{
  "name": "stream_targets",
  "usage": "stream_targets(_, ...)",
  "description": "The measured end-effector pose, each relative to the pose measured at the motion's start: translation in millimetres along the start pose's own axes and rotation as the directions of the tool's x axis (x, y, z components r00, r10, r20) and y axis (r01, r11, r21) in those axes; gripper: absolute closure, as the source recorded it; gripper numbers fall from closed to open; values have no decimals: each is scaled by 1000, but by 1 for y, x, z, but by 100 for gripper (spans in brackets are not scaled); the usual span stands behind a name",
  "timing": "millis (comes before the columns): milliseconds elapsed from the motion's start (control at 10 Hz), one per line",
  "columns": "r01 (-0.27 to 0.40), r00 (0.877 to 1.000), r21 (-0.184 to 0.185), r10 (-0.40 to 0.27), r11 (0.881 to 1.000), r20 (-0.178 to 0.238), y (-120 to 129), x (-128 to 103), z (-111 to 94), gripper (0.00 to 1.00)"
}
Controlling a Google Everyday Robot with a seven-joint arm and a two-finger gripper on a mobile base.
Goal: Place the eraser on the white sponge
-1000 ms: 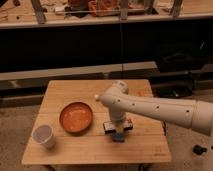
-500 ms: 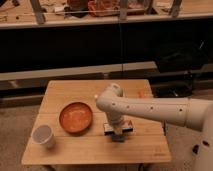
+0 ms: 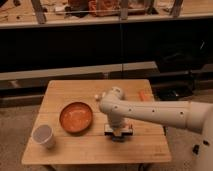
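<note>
The gripper (image 3: 118,133) is down at the front middle of the table (image 3: 60,152). I can't make out the eraser under it. The arm (image 3: 165,114) runs off the right edge. A small orange thing (image 3: 144,95) near the far right corner is too tiny to name. The shelf (image 3: 100,20) clutter is cut off at the top.
</note>
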Motion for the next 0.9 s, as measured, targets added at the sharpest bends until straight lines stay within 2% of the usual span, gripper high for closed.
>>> stream_targets(100, -6, 999, -14, 5, 1000, -48, 0, -2, 0, 98)
stream_targets(200, -10, 997, -22, 9, 1000, -79, 1, -4, 1, 97)
stream_targets(600, -2, 999, -8, 1, 1000, -52, 2, -3, 2, 61)
stream_targets(800, -7, 999, 5, 7, 1000, -36, 2, -3, 2, 38)
stream_targets(900, -5, 1000, 4, 5, 1000, -31, 2, -2, 2, 30)
